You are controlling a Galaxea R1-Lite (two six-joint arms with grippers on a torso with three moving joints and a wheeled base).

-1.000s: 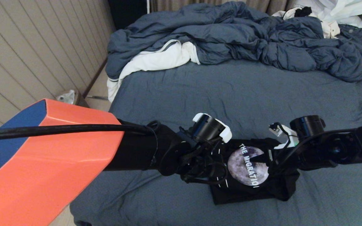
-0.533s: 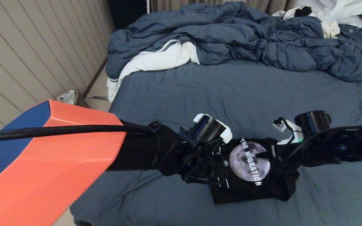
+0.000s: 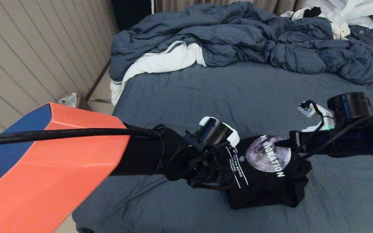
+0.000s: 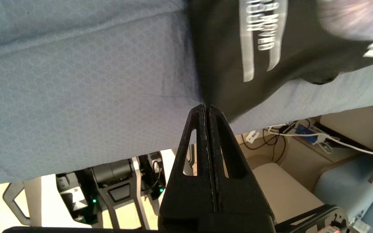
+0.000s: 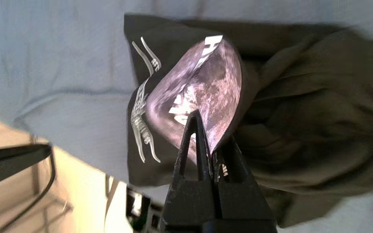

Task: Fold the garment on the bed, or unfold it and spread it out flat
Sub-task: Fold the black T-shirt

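Observation:
The garment (image 3: 264, 181), a black T-shirt with a grey moon print and white text lines, lies bunched near the front of the slate-blue bed (image 3: 238, 94). My right gripper (image 3: 282, 142) is shut on the moon-printed layer and holds it raised above the rest of the shirt. In the right wrist view, the garment (image 5: 303, 113) folds over the right gripper (image 5: 206, 126), which pinches the moon fabric. My left gripper (image 3: 228, 153) is at the shirt's left edge, mostly hidden behind its wrist. In the left wrist view, the left gripper (image 4: 206, 108) is shut with the garment's (image 4: 225, 48) black edge at its tip.
A puffy blue-grey duvet (image 3: 254, 35) is heaped across the back of the bed, with a white grey-striped cloth (image 3: 154, 64) at its left end. More white clothing (image 3: 348, 13) lies at the back right. A panelled wall (image 3: 28, 48) and a floor bin (image 3: 70, 98) are on the left.
My right gripper has risen and moved right and farther back, pulling the moon-printed layer up. The white text lines now show beside the left gripper, which has hardly moved.

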